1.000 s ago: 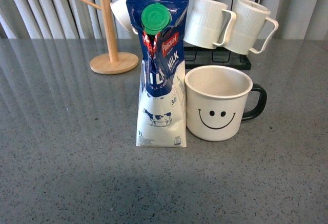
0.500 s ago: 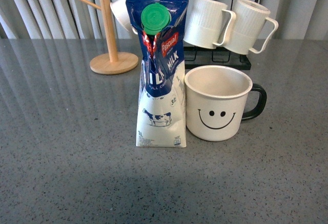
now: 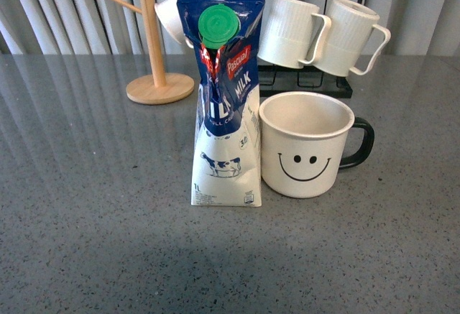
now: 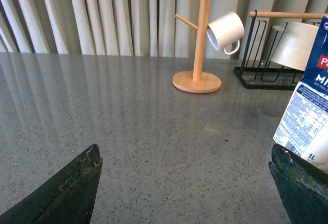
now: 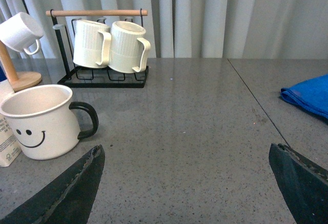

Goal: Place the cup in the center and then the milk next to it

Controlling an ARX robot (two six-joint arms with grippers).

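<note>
nothing has moved since the earlier frames. milk [image 3: 226, 105] stands upright mid-table, touching or just beside cup [image 3: 307, 144], on its left. left gripper [image 4: 184, 183] and right gripper [image 5: 187, 183] are spread wide, holding nothing. best now: retreat slowly, bump neither.

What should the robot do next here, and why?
Probably nothing beyond keeping both arms back. The smiley cup already stands mid-table with the milk carton upright right beside it, and the left pincer and right pincer are both open, holding nothing, so the task looks complete.
</note>
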